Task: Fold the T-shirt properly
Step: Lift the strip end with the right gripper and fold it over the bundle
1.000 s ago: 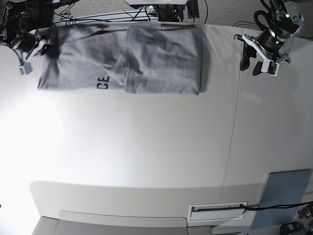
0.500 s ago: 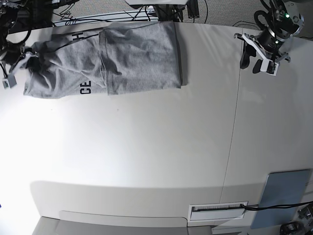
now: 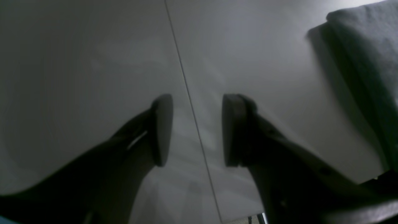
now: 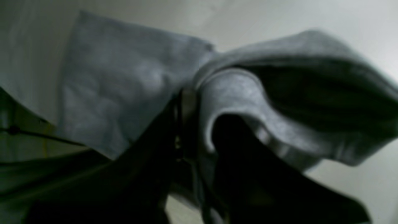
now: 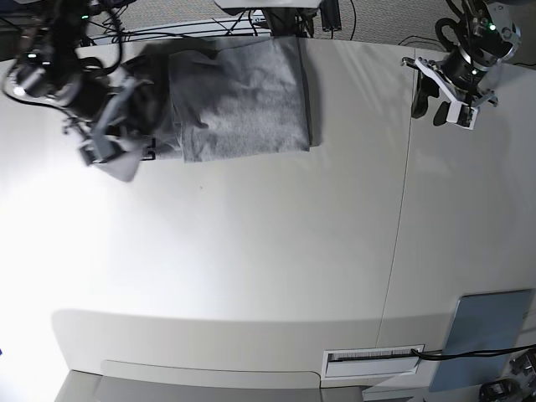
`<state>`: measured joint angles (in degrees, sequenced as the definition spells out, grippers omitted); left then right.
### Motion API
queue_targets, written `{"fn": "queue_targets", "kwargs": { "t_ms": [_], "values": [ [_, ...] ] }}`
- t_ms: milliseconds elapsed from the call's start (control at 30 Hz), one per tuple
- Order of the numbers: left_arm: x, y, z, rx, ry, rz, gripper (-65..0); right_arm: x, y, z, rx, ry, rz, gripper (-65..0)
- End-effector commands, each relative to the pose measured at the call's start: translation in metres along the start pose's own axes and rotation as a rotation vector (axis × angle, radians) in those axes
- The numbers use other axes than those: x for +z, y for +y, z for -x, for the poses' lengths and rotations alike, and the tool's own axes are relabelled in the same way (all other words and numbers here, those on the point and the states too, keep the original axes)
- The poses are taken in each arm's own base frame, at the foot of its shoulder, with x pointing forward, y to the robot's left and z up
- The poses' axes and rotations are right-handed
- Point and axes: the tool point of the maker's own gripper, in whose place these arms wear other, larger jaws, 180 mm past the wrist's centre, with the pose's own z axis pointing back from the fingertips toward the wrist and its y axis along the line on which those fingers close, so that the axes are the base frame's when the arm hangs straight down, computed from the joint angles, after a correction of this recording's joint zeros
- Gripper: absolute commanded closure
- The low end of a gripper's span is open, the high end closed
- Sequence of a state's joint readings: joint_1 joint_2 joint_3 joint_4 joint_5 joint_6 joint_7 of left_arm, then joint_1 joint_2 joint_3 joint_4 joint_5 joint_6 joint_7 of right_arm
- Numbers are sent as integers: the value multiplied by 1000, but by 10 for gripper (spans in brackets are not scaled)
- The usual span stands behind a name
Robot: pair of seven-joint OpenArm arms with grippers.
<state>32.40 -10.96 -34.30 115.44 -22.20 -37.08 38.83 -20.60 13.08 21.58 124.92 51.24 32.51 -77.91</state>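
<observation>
The heather-grey T-shirt (image 5: pixel 243 100) lies at the back of the white table (image 5: pixel 251 251), its right part folded flat. My right gripper (image 5: pixel 100 146) holds the shirt's left part raised off the table, and a grey flap hangs below it. In the right wrist view this gripper (image 4: pixel 183 102) is shut on bunched grey cloth (image 4: pixel 124 81) with a hemmed edge curling beside it. The lettering is mostly hidden. My left gripper (image 5: pixel 440 113) hovers open at the back right, well clear of the shirt. In its wrist view the left gripper (image 3: pixel 196 130) is empty above the table seam, with a shirt edge (image 3: pixel 367 46) at the top right.
A seam (image 5: pixel 402 209) runs front to back across the table right of centre. A blue-grey panel (image 5: pixel 486 335) and a white slotted plate (image 5: pixel 373 360) sit at the front right. Cables (image 5: pixel 209 25) lie behind the table's back edge.
My right gripper first dragged the shirt left, then swung back right and up with the left part lifted, covering most of the lettering. The left arm has stayed still.
</observation>
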Motion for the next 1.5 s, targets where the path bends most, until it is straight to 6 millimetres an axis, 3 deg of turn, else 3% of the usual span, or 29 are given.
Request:
{"fn": "queue_targets", "kwargs": {
  "t_ms": [0,200,367,633,900,1200,1467],
  "values": [
    [3,1,-10,-7,-38,0,-256,-2,12,-13,26,-48,-35,0],
    [3,1,-10,-7,-37,-1,-256,-34,70,-15,59,-53,-183,0],
    [3,1,-9,-7,-30,-1,-256,-46,113,-22,53,-85,-297,0],
    [3,0,0,-8,16,2,-256,-54,150,-44,46,-150,-391,0],
    [3,0,0,-9,15,2,-256,-63,194,-31,158,-78,-469,0],
    [3,0,0,-9,16,2,-256,-63,224,-13,167,-26,-518,0],
    [3,0,0,-9,14,2,-256,-65,221,-2,137,11,-488,0]
  ]
}}
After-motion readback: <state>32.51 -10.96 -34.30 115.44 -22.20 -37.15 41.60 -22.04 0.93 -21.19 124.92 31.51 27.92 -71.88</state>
